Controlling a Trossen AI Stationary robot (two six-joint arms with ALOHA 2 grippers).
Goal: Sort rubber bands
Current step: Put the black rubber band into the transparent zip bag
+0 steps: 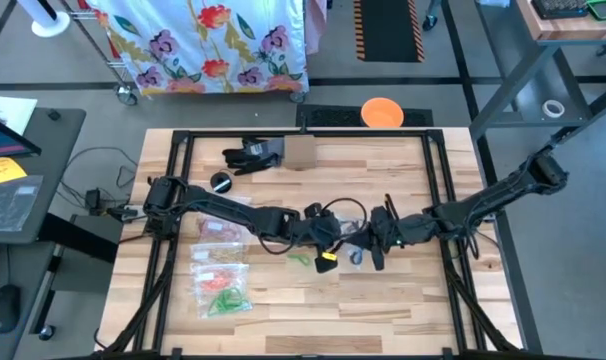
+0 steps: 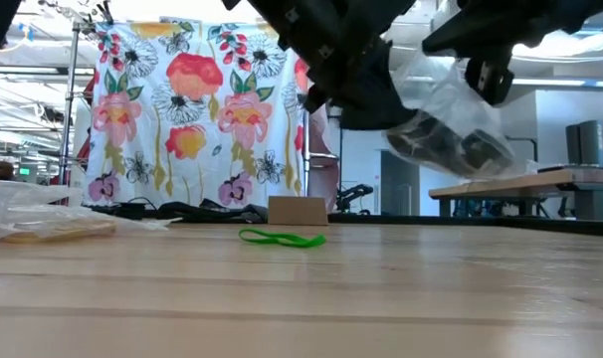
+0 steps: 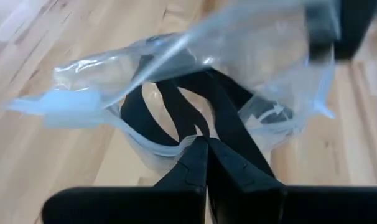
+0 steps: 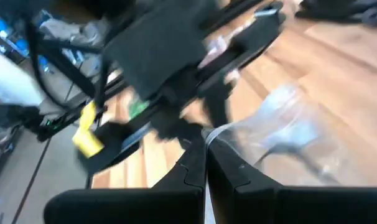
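Observation:
A clear plastic zip bag [image 2: 449, 127] holding several black rubber bands [image 3: 195, 102] hangs above the middle of the table between my two arms. My left gripper [image 3: 206, 144] is shut on it, and so is my right gripper [image 4: 205, 142], which comes in from the opposite side. In the high view the two grippers meet at mid-table [image 1: 351, 245]. One green rubber band [image 2: 282, 239] lies flat on the wood, left of and below the bag. It also shows in the high view as a green band [image 1: 301, 260] beside my left gripper. My left gripper pinches the bag's clear plastic at an edge [image 3: 176, 144] between its two shut fingers, slanting down from the table's left. The bag stands out ahead of the fingers, clear of the table, with the black bands inside. I cannot tell whether one layer or two is pinched. My right gripper pinches another edge of the same bag [image 4: 224, 133] between its shut fingers, coming nearly level from the table's right. The bag spreads out beyond the fingertips and is lifted clear of the table.
Three more clear bags lie at the table's left: one [image 1: 221, 230], one with orange bands [image 1: 219, 256] and one with red and green bands [image 1: 223, 292]. A black glove [image 1: 251, 153], a cardboard box [image 1: 299, 150] and a small black round thing [image 1: 221, 182] sit toward the far edge.

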